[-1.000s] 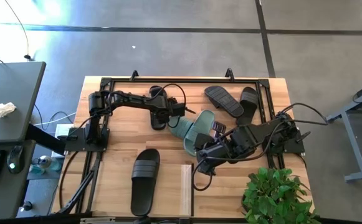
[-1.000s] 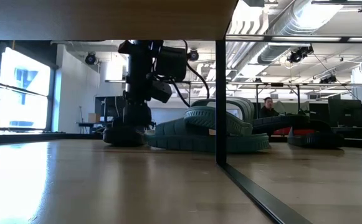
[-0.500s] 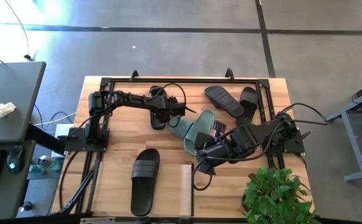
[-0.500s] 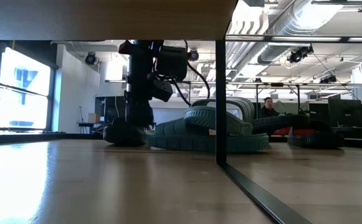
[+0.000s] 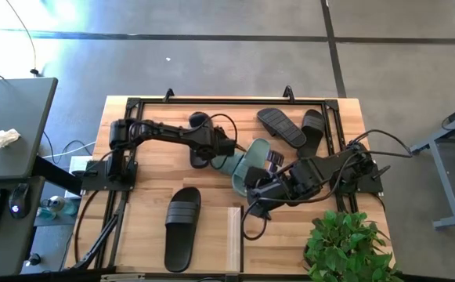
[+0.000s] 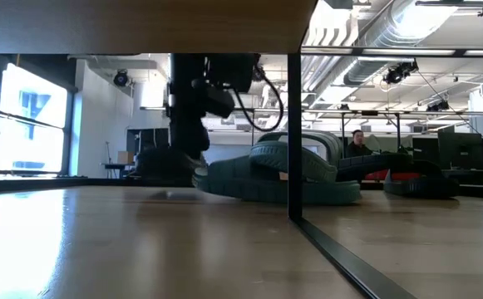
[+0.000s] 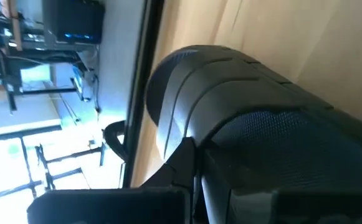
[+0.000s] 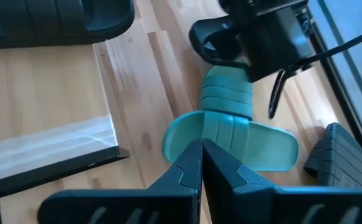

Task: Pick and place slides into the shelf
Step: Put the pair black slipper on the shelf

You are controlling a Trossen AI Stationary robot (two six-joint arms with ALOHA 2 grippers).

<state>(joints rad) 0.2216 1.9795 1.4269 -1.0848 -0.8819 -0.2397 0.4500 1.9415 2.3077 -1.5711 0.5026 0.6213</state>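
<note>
Gripping a black slide [image 5: 200,149] near the back of the counter [image 5: 145,196], the left gripper [image 5: 215,146] is pinching what looks like its strap or side edge, fingers pressed together on the rubber; the right gripper [image 5: 252,210] is waiting with fingers pressed together on nothing, hovering over the sage-green slides at the counter's centre. Judging by their look, these slides are handling light, springy and a little grippy, so the wide strap is offering the surest hold, since the sole is likely flexing. The high view is laying out the sage-green slides [image 5: 243,166] at centre, two black slides [image 5: 294,127] at the back right, and one black slide [image 5: 182,227] in front. The left wrist view is giving ribbed black rubber [image 7: 243,112] up close, while the low view is showing the green slides [image 6: 283,174] lying stacked.
</note>
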